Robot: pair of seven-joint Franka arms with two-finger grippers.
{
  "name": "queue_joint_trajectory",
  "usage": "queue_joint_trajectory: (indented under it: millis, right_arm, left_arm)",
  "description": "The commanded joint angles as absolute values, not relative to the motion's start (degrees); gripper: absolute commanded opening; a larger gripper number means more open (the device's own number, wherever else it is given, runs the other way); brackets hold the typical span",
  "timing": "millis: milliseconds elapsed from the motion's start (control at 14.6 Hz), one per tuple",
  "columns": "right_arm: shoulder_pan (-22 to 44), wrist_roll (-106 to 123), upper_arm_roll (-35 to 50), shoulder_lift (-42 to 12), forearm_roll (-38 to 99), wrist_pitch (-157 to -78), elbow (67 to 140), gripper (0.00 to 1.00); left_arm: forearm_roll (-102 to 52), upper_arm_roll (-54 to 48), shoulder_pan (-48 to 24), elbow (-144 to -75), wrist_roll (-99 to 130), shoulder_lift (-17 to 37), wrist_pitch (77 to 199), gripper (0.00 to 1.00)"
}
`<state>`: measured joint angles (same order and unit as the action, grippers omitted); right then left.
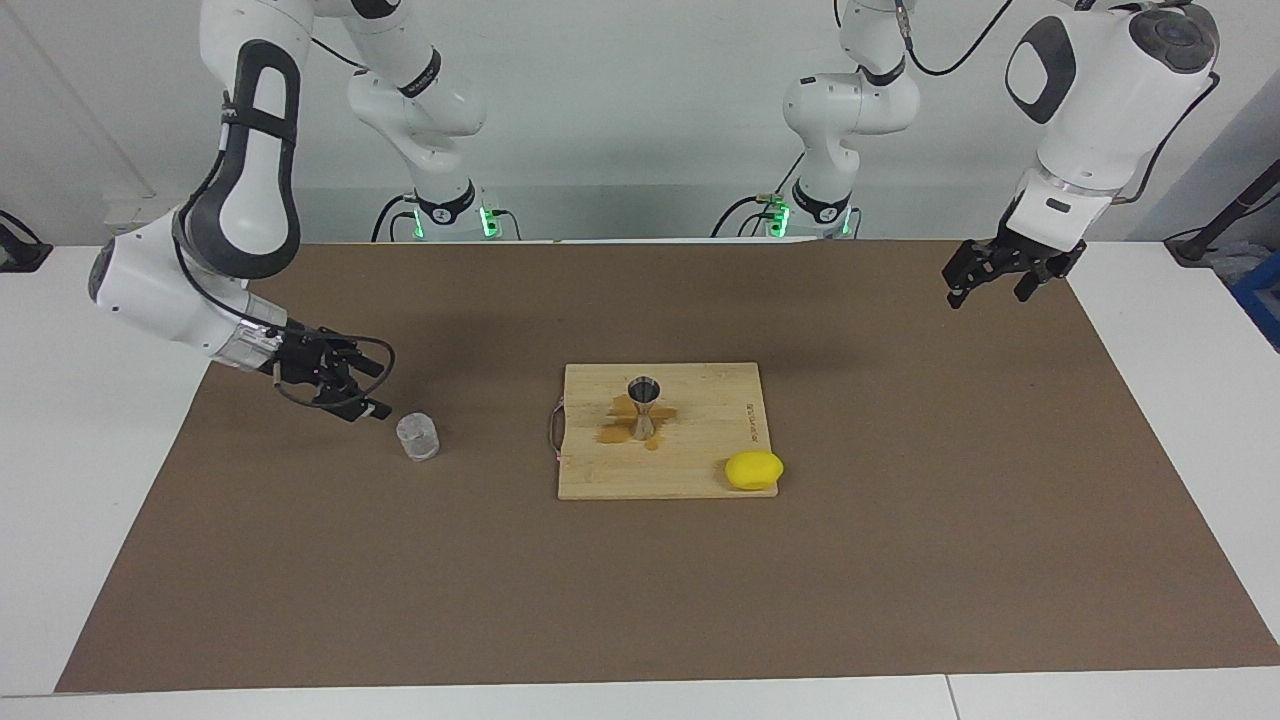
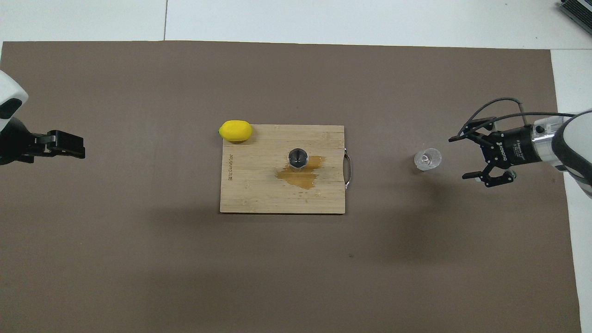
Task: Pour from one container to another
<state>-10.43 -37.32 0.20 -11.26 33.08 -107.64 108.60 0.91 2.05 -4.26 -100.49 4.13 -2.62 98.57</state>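
Observation:
The clear glass cup (image 1: 418,437) (image 2: 427,159) stands upright on the brown mat, toward the right arm's end of the table from the cutting board. My right gripper (image 1: 375,390) (image 2: 460,157) hangs open well above the mat beside the cup, a short gap away from it and holding nothing. The steel jigger (image 1: 643,407) (image 2: 298,157) stands upright on the wooden cutting board (image 1: 700,390) (image 2: 259,194). My left gripper (image 1: 985,290) (image 2: 69,145) waits open and empty, raised over the mat's edge at the left arm's end.
A brown puddle (image 1: 612,432) (image 2: 300,175) lies on the board around the jigger's foot. A yellow lemon (image 1: 754,470) (image 2: 236,130) rests at the board's corner farther from the robots. The brown mat (image 1: 900,560) covers most of the table.

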Motion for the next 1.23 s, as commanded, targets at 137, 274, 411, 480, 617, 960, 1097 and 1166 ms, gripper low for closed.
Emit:
queue_joint_trajectory:
  millis: [137, 274, 411, 480, 617, 960, 1097, 1166]
  right_arm:
    - [-6.2, -35.7, 0.4, -7.4, 18.4, -109.5, 106.3, 1.00]
    - [-4.2, -29.2, 0.4, -5.7, 11.1, -109.5, 105.6, 1.00]
    - [-3.5, -26.7, 0.5, -3.8, 5.0, -109.2, 105.6, 1.00]
    - [-2.8, -25.8, 0.4, -2.7, 2.7, -109.1, 105.6, 1.00]
    - [-2.0, -22.8, 0.7, -0.4, -1.6, -108.0, 105.4, 1.00]
    - [-1.1, -14.1, 0.3, 3.3, -3.2, -94.5, 96.6, 1.00]
    - [1.7, -10.6, -2.1, 2.1, -6.0, -88.4, 91.7, 1.00]
    - [5.0, -10.5, -6.1, 2.1, -5.6, -87.8, 91.3, 1.00]
  left_arm:
    - [1.3, 2.6, -5.4, -100.3, 5.0, -4.0, 97.3, 1.00]
    - [1.3, 2.6, -5.4, -100.3, 5.0, -4.2, 97.3, 1.00]
    - [1.3, 2.6, -5.3, -100.2, 5.0, -4.3, 97.3, 1.00]
    - [1.3, 2.6, -5.3, -100.2, 5.0, -4.5, 97.1, 1.00]
    - [1.3, 2.6, -5.3, -100.2, 5.0, -5.0, 96.6, 1.00]
    - [1.3, 2.6, -5.3, -100.2, 5.0, -5.7, 95.8, 1.00]
    - [1.3, 2.7, -5.3, -100.3, 4.6, -5.7, 96.1, 1.00]
    - [1.3, 2.7, -5.3, -100.2, 4.6, -5.7, 96.2, 1.00]
